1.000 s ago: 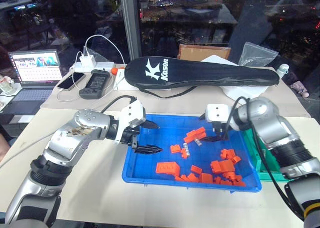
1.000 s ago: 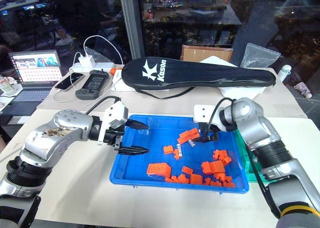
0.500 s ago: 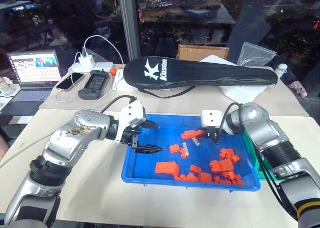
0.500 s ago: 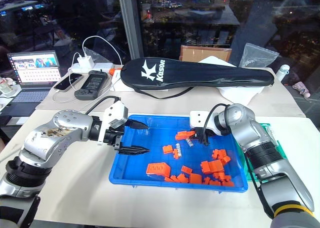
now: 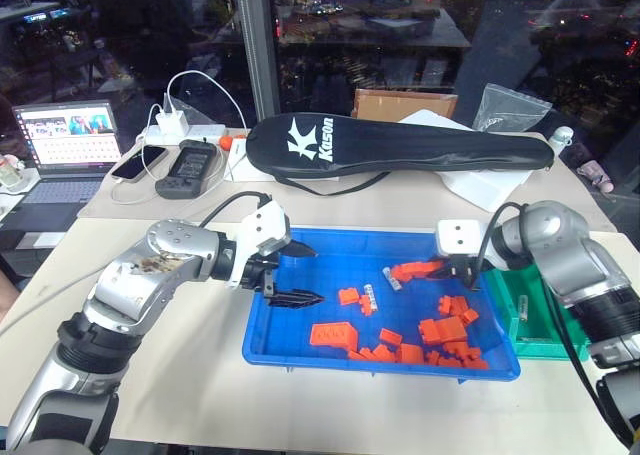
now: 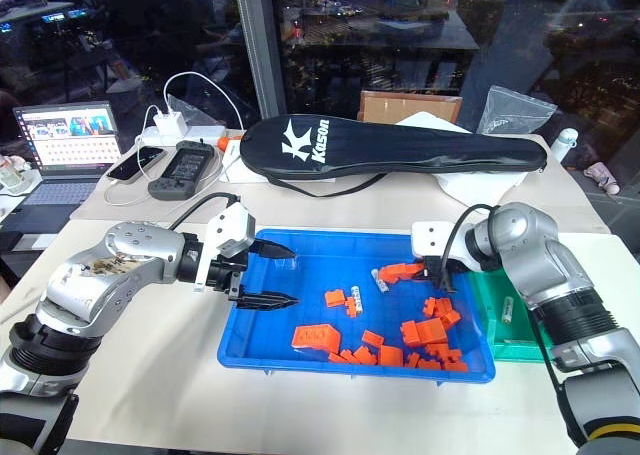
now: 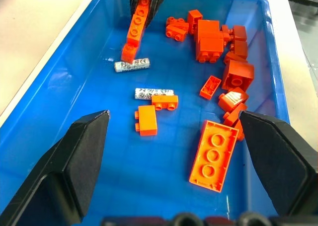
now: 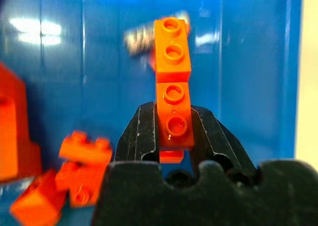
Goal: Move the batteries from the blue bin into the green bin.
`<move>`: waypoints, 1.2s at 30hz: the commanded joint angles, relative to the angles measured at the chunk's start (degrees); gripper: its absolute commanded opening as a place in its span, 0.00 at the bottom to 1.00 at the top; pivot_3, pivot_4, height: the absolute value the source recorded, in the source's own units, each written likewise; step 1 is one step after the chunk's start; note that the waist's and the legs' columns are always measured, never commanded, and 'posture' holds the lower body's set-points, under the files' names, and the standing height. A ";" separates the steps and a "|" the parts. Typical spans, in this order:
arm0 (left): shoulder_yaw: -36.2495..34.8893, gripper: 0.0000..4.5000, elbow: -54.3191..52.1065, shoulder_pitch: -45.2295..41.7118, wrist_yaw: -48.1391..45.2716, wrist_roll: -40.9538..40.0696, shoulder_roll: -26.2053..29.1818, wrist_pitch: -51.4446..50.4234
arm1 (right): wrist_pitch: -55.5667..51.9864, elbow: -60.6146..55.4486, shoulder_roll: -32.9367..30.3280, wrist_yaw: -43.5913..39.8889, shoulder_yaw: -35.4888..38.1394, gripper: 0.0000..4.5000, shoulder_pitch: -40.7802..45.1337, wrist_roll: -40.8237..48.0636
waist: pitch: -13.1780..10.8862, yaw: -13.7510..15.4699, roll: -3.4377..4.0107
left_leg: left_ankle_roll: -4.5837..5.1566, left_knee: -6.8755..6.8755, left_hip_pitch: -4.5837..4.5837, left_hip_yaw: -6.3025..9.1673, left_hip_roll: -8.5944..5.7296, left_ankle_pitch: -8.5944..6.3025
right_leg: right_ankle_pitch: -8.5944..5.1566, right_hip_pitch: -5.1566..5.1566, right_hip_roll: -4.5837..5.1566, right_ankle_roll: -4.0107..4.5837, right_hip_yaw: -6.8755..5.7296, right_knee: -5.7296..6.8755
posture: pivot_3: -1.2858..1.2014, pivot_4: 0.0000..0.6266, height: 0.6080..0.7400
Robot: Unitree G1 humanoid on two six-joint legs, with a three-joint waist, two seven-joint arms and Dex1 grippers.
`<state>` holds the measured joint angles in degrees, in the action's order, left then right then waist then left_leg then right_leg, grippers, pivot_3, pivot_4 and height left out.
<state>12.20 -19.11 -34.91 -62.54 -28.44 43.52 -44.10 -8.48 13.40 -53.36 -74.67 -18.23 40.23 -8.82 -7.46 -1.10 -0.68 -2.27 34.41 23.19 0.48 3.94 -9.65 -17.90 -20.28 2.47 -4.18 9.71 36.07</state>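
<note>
Right end effector [image 8: 174,136]: a long orange brick [image 8: 172,82] is being grasped between the clenched fingers, not a battery; it is being held over the right part of the blue bin.
Left end effector [image 5: 297,273]: it is being held released, fingers spread wide, above the left end of the blue bin; nothing is being gripped.
Blue bin [image 5: 300,347]: it is being kept on the table [image 5: 180,375], with loose orange bricks [image 5: 440,340] gathered mostly toward its right and near sides.
Batteries [image 7: 132,65]: two are lying on the blue bin floor near its middle, one just beside the held brick's end, the other [image 7: 154,93] touching a small orange brick.
Green bin [image 6: 495,320]: it is standing just beside the blue bin's right end; one pale slim cylinder [image 6: 507,307], judged to be a battery, is lying inside.
Progress: the task is judged as partly done, with one battery apparently delivered and at least two left.
Concern: a wrong item is being carried; the brick is judged to need setting aside before a battery is being taken.
</note>
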 commanded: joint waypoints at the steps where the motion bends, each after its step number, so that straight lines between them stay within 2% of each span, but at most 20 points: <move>1: -0.61 1.00 0.03 -0.81 -0.38 0.63 0.34 1.24 | -1.25 -0.77 -1.37 0.99 2.27 0.37 1.06 -0.79 | 0.00 -0.02 0.00 | 0.00 0.00 0.00 0.00 0.00 0.00 | 0.00 0.00 0.00 0.00 0.00 0.00 | 0.52 0.24 0.85; 6: -0.38 1.00 0.21 -0.94 -0.63 1.03 0.28 1.55 | -3.69 -4.04 -1.24 -0.58 3.14 0.74 0.76 0.91 | 0.00 0.03 0.00 | 0.00 0.00 0.01 0.00 0.00 0.00 | 0.00 0.00 0.00 0.00 0.00 0.00 | 0.52 0.24 0.85; 9: -0.35 1.00 0.15 -0.91 -0.86 1.10 0.35 1.50 | -3.07 -5.77 -0.76 -0.22 3.12 0.99 1.07 1.04 | 0.00 0.04 0.00 | 0.00 0.00 0.00 0.00 0.00 0.00 | -0.01 0.00 0.00 -0.01 0.00 0.00 | 0.52 0.24 0.85; 14: -0.48 1.00 0.04 -0.83 -0.95 1.45 0.28 1.31 | -5.73 -10.11 2.71 -0.79 2.43 1.00 0.80 3.53 | 0.00 -0.10 0.00 | 0.00 -0.01 0.00 0.00 0.00 0.00 | -0.01 0.00 0.00 -0.02 0.00 0.01 | 0.52 0.24 0.85; 20: -0.74 1.00 -0.28 -0.64 -0.85 1.49 0.48 1.14 | -4.28 -8.91 7.23 0.95 -0.84 1.00 0.48 1.37 | 0.00 0.13 0.00 | 0.00 0.01 0.02 0.00 0.00 0.00 | 0.00 0.00 0.00 -0.01 0.00 0.00 | 0.52 0.24 0.85; 36: -1.14 1.00 -1.64 0.23 -0.20 1.53 1.21 0.44 | 18.39 15.16 13.87 -2.65 -8.22 1.00 11.86 -4.26 | -0.01 -0.27 0.00 | 0.00 -0.03 -0.01 0.00 0.00 0.00 | 0.05 0.00 0.00 0.09 0.00 0.01 | 0.52 0.24 0.85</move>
<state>12.30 -19.12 -34.79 -63.16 -26.96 44.14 -43.94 7.51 27.56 -39.68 -76.46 -26.70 50.22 -12.95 -7.46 -1.37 -0.68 -2.28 34.39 23.19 0.48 3.94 -9.65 -17.85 -20.28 2.46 -4.08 9.71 36.07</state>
